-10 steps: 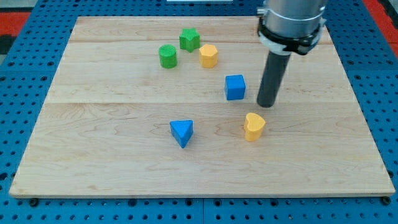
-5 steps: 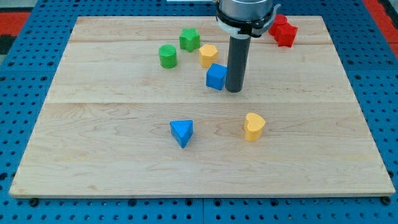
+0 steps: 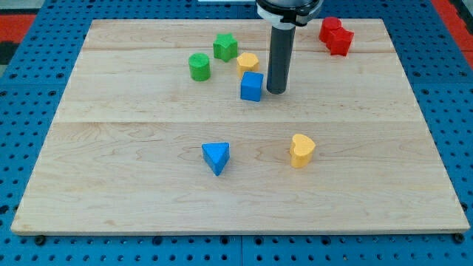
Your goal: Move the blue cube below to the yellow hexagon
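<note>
Tip (image 3: 276,91) rested at 3 o'clock of blue cube (image 3: 252,86), not quite touching; cube sat at 6 o'clock of yellow hexagon (image 3: 248,62). No pincer fitted.

1. There is one camera view only — no second view, so nothing is shared between views.
2. It looks down at a slant from above the board's near edge, facing toward 12 o'clock; the wooden board (image 3: 148,214) narrows toward the view's top.
3. It stands fairly near: the board fills almost the whole frame, with a rim of blue pegboard (image 3: 29,125) showing at 3, 6 and 9 o'clock.
4. The rod enters from 12 o'clock, its upper part cut off by the frame — my tip (image 3: 276,91) lands a little above centre, just right of the blue cube (image 3: 252,86).
</note>
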`<state>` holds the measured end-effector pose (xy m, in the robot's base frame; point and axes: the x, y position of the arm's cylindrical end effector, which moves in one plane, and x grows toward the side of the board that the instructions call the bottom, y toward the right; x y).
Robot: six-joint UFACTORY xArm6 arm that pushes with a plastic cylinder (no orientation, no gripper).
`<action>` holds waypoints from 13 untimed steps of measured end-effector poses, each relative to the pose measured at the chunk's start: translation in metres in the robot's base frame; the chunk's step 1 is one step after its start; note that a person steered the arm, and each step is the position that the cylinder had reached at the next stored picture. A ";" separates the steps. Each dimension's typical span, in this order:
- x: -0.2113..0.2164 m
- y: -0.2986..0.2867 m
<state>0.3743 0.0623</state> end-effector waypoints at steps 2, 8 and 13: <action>-0.009 -0.001; 0.058 0.019; -0.005 -0.126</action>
<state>0.3694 -0.0637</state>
